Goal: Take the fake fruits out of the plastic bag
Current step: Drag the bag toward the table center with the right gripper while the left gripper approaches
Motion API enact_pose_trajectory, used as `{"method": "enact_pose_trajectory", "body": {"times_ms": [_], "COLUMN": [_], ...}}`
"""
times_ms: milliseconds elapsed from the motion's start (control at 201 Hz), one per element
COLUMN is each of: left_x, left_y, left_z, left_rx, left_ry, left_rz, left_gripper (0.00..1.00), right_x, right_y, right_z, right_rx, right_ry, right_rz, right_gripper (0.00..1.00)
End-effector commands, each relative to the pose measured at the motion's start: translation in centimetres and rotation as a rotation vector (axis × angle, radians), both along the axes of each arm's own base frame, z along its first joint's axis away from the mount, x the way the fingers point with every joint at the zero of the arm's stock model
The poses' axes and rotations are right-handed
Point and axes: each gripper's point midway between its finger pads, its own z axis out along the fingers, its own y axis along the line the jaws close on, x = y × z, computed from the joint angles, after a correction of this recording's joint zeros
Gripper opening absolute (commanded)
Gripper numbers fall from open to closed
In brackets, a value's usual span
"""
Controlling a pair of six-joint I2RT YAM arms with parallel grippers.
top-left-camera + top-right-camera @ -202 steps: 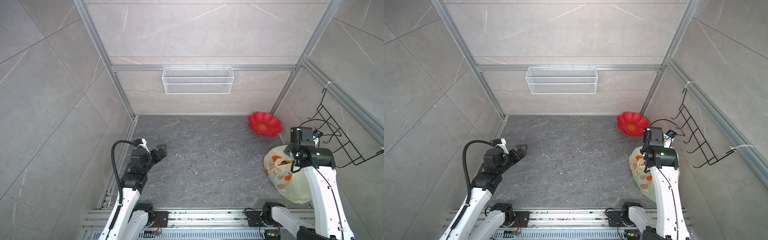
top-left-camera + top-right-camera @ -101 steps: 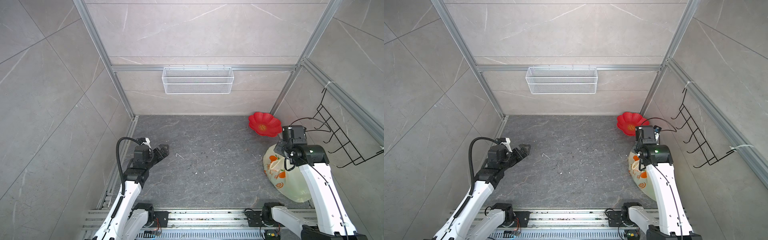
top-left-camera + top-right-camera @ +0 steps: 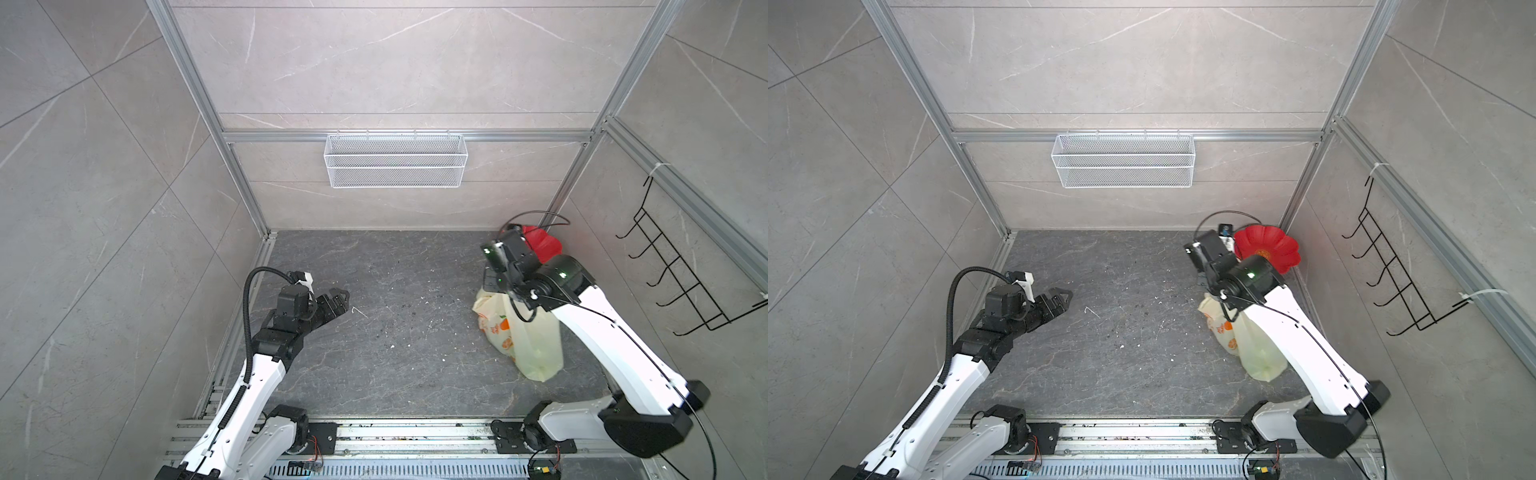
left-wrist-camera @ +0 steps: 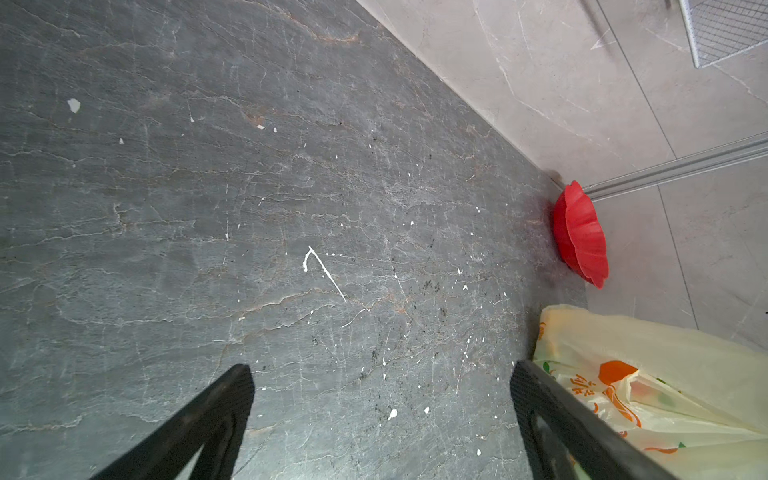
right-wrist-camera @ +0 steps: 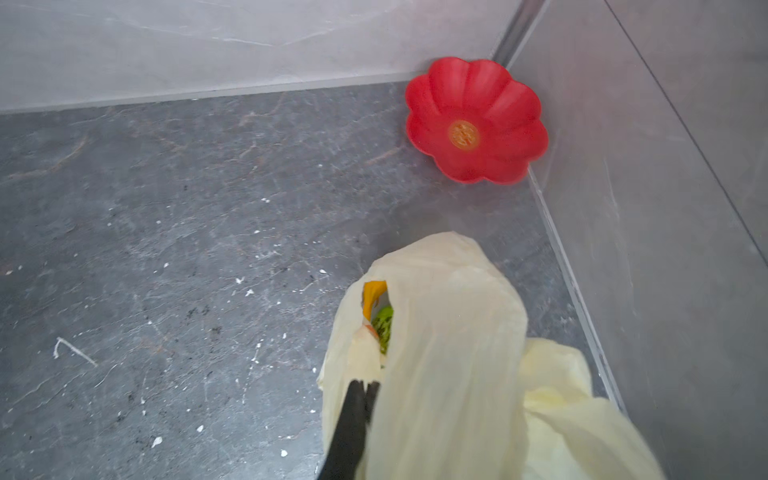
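Lifted plastic bag [image 3: 530, 345] hangs vertical from right claw [image 5: 365, 384]

Two arms of white shell links and black joint housings are seen. Along the left arm [image 3: 255, 384] a ribbed black hose [image 3: 248, 316] is run, and a small white bracket [image 3: 306, 286] is fitted at its wrist. On the right arm [image 3: 619, 336] a thin black cable [image 3: 536, 212] is looped, and a green light is shown on the round black joint housing [image 3: 565, 272]. Slim black fingers are borne by the left pincer [image 4: 382, 372] and the right pincer [image 5: 365, 384]. Both bases are fixed on black plates [image 3: 328, 436].
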Motion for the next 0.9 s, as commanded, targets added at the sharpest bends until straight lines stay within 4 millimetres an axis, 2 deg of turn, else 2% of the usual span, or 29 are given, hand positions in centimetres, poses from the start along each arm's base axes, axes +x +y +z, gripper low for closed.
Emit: {"method": "enact_pose_trajectory", "body": {"times_ms": [0, 85, 224, 344, 388, 498, 613, 627, 632, 647, 891], "left_x": [-0.1, -0.4, -1.1, -1.6, -1.8, -2.2, -2.4, -2.4, -2.4, -2.4, -2.8], "left_y": [0.7, 1.1, 1.7, 2.0, 2.0, 1.7, 1.1, 1.0, 0.9, 0.9, -0.4], "left_z": [2.1, 2.4, 2.6, 2.5, 2.6, 2.6, 3.1, 3.1, 3.2, 3.3, 5.7], "left_rx": [0.036, 0.046, 0.061, 0.068, 0.068, 0.059, 0.052, 0.052, 0.053, 0.054, 0.147], "left_ry": [-0.058, -0.067, -0.063, -0.048, -0.039, -0.029, -0.035, -0.035, -0.036, -0.038, -0.062], "left_rz": [0.021, 0.036, 0.053, 0.065, 0.061, 0.044, 0.012, 0.007, 0.005, 0.001, -0.06], "left_gripper": [1.0, 1.0, 1.0, 1.0, 1.0, 1.0, 1.0, 1.0, 1.0, 1.0, 1.0], "right_x": [1.2, 1.7, 2.0, 1.0, 0.6, 0.1, -0.5, -0.6, -0.6, -0.8, -3.0], "right_y": [5.1, 9.8, 15.9, 19.6, 20.4, 20.8, 20.6, 20.5, 20.5, 20.4, 19.4], "right_z": [1.7, 2.3, 2.8, 2.4, 2.2, 1.6, 1.4, 1.9, 1.4, 1.9, 2.4], "right_rx": [-0.018, -0.034, -0.053, -0.066, -0.077, -0.086, -0.06, -0.043, -0.052, -0.034, 0.144], "right_ry": [-0.051, -0.062, -0.077, -0.075, -0.074, -0.067, -0.066, -0.076, -0.067, -0.078, -0.11], "right_rz": [0.09, 0.187, 0.308, 0.396, 0.417, 0.433, 0.44, 0.441, 0.443, 0.443, 0.489], "right_gripper": [0.0, 0.0, 0.0, 0.0, 0.0, 0.07, 0.35, 0.4, 0.41, 0.44, 0.78]}}
